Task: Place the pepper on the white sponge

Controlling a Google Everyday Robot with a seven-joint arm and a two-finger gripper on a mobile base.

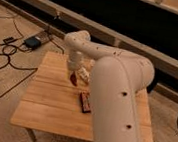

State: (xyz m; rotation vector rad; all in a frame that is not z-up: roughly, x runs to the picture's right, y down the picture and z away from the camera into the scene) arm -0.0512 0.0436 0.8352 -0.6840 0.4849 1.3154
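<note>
My pincer point(74, 71) hangs over the far left part of the tabletop point(46, 104), pinching the pepper point(74, 79), which dangles nearly upright from its tip. Just to its right I see a white bottle point(85, 75); a black bar point(85, 102) lies nearer me, apart from both
</note>
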